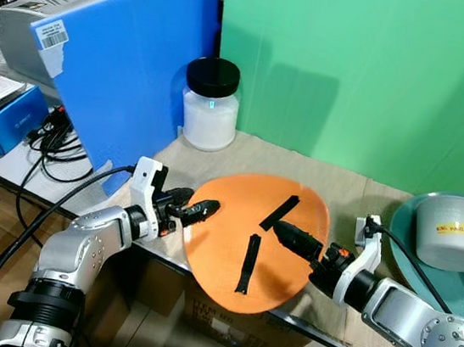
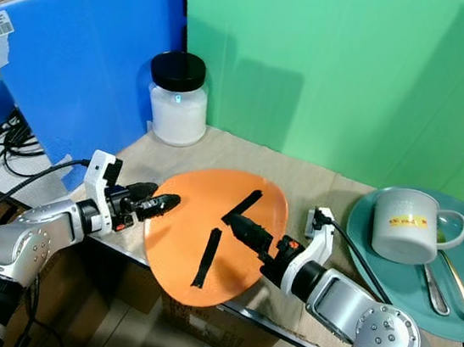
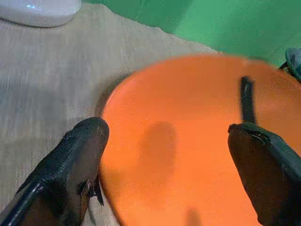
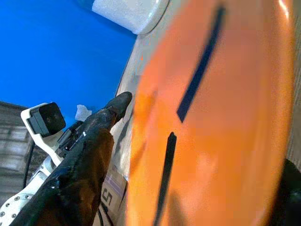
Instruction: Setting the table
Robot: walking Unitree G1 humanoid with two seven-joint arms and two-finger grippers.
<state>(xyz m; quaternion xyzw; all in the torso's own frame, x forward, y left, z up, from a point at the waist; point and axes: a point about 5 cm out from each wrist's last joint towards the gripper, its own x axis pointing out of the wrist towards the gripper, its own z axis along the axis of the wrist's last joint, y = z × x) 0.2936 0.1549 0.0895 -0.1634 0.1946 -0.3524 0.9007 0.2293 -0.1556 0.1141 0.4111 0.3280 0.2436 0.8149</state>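
An orange plate (image 1: 235,217) with two black tape strips lies tilted at the table's front edge and hangs out past it. My left gripper (image 1: 193,207) is open at the plate's left rim. In the left wrist view one of its fingers (image 3: 80,155) is beside the rim and the other is over the plate (image 3: 178,141). My right gripper (image 1: 292,237) is open around the plate's right side, with one finger (image 4: 84,155) across the top face and the other hidden below. A teal plate (image 1: 403,239) at the right holds a grey mug (image 1: 454,231) and a spoon (image 2: 456,289).
A white jar with a black lid (image 1: 211,107) stands at the back left on the beige table mat (image 1: 342,184). A blue board (image 1: 135,67) and a green backdrop (image 1: 365,71) wall in the back. Cables (image 1: 53,137) and a cardboard box (image 1: 229,327) lie below the table edge.
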